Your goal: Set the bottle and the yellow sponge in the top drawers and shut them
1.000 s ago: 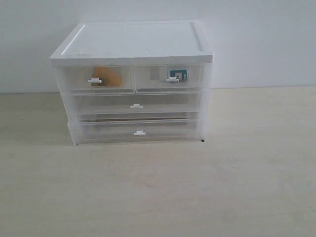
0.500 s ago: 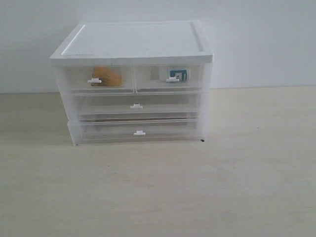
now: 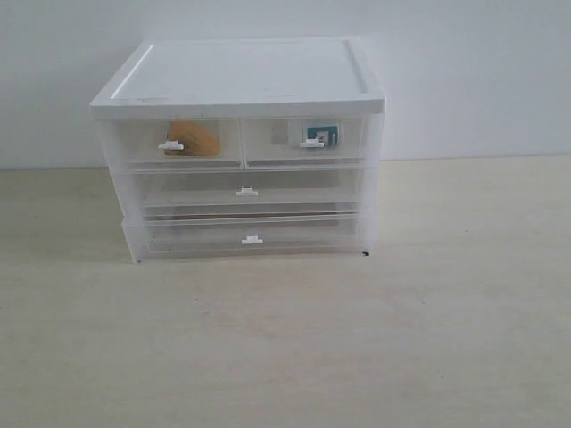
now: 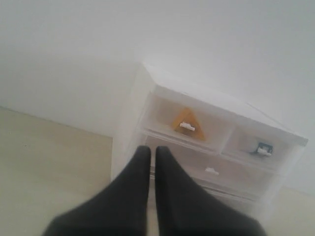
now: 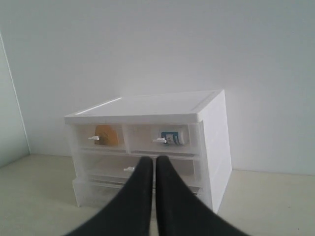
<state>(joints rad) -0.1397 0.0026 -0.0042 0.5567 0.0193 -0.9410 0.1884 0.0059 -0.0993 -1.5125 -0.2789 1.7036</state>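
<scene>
Exterior view: translucent cabinet (image 3: 241, 85) on tabletop (image 3: 357, 339). Yellow sponge (image 3: 194, 139) sits inside left top drawer (image 3: 143, 147); bottle (image 3: 321, 135) lies inside right top drawer (image 3: 277, 147). Both fronts look flush with the frame. No arm in this view.

Left wrist view (blurred): left gripper (image 4: 152, 150) has its fingers pressed together, holding nothing, well back from the cabinet. Sponge (image 4: 188, 123) shows behind its tab handle; the drawer is probably shut, but the focus is poor.

Right wrist view: right gripper (image 5: 154, 160) likewise has its fingers together and empty, apart from the cabinet.

Judgement: placing and closing appear done. Next move calls only for holding clear, or a light push if a front proves proud.
</scene>
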